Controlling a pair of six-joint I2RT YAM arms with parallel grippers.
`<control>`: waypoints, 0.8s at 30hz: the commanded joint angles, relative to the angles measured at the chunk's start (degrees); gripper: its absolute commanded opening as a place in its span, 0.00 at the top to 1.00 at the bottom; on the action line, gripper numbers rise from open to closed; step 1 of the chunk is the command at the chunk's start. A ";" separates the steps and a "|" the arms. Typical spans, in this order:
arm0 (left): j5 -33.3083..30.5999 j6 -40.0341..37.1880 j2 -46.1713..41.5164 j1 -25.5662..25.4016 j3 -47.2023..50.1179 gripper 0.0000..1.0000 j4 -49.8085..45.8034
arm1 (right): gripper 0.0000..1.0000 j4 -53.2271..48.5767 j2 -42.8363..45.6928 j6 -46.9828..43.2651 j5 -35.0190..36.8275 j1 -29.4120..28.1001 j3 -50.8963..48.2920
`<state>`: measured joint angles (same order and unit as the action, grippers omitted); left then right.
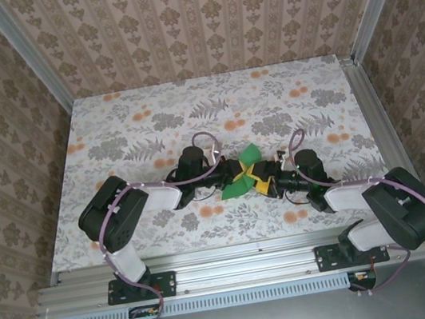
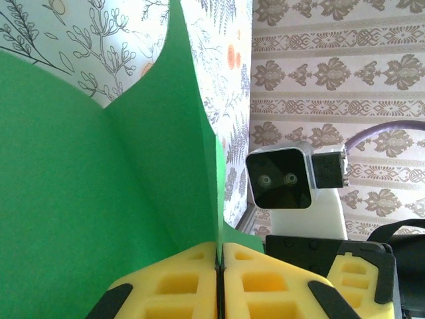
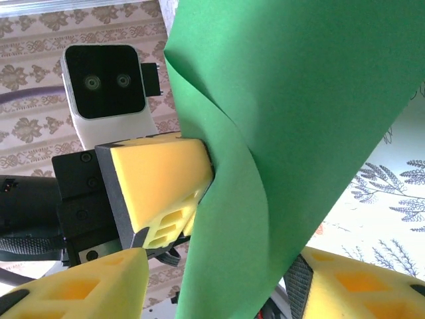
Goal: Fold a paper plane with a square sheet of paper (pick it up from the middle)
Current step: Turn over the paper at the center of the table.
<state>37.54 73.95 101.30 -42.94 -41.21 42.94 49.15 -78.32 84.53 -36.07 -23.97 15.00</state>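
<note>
Top external view: two robot arms meet over the middle of the grey-and-orange floral tabletop (image 1: 148,113), with a thin bright-green square sheet of paper (image 1: 237,184) between them that appears raised off the surface. The left gripper (image 1: 240,173) has its yellow foam pads (image 2: 192,279) pressed together on one edge of the sheet, which rises past them in a soft valley rather than a sharp crease. The right gripper (image 3: 222,269) stands with its jaws apart, the paper curving down through the gap and a left pad just beside it. Several things could go wrong from here. Closing the right jaws on that bulge would likely set a crooked fold. A pull by either arm against the single pinch could tear the sheet or slip it free. The two grippers, working so close together, could also collide.
</note>
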 commanded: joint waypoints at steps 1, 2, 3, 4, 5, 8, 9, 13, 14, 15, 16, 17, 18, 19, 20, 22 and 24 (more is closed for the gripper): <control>-0.12 -0.30 -1.79 0.75 0.87 0.90 1.53 | 0.40 6.97 -0.95 6.28 1.62 -0.47 -1.53; -0.14 -0.43 -1.91 0.90 0.87 0.90 1.37 | 0.40 7.31 -2.51 7.04 1.86 -0.56 -1.91; -0.31 -0.48 -2.14 1.00 0.87 0.90 1.32 | 0.39 7.69 -2.67 7.56 2.46 -0.72 -2.16; -0.27 -0.56 -2.20 1.01 0.81 0.90 1.28 | 0.38 7.59 -2.79 7.82 2.64 -0.96 -2.17; -0.28 -0.56 -2.26 1.10 0.74 0.90 1.31 | 0.37 7.75 -2.89 8.60 2.99 -1.44 -2.16; -0.14 -0.56 -2.87 1.44 1.06 0.90 1.38 | 0.37 8.37 -2.91 10.12 3.50 -1.96 -2.42; -0.27 -0.63 -3.11 1.64 1.05 0.90 1.23 | 0.36 7.81 -2.50 10.06 4.15 -1.97 -2.73; -0.14 -0.56 -2.90 1.52 0.95 0.90 0.94 | 0.39 8.29 -2.71 9.27 4.75 -1.96 -1.99; -0.11 -0.56 -2.95 1.39 1.14 0.90 0.84 | 0.41 9.00 -3.03 9.23 4.78 -1.96 -1.62; -0.04 -0.61 -2.95 1.37 1.32 0.90 0.66 | 0.43 9.85 -3.28 9.44 5.00 -1.96 -1.40; -0.01 -0.61 -2.99 1.37 1.54 0.90 0.41 | 0.46 10.62 -3.37 9.66 5.13 -1.96 -1.31; 0.07 -0.74 -3.03 1.37 1.75 0.90 0.31 | 0.48 10.88 -3.41 9.65 5.14 -1.90 -1.14; 0.16 -0.81 -2.90 1.37 1.88 0.89 0.19 | 0.51 10.95 -3.42 9.68 5.22 -1.96 -1.03; 0.24 -1.01 -2.92 1.42 1.92 0.89 -0.08 | 0.52 11.12 -3.41 9.68 5.09 -1.97 -1.03; 0.23 -1.32 -3.00 1.39 1.92 0.88 -0.54 | 0.55 11.24 -3.41 9.73 5.07 -1.93 -0.94; 0.24 -2.00 -3.10 1.37 1.86 0.87 -1.58 | 0.59 11.41 -3.33 9.80 5.05 -1.87 -0.95; 0.12 -2.62 -3.19 1.46 1.87 0.86 -2.40 | 0.64 11.26 -3.24 9.67 4.97 -1.87 -0.98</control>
<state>37.54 73.49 100.09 -41.67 -39.72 41.85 57.82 -81.38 93.67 -32.01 -25.67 13.13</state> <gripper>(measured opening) 0.139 0.373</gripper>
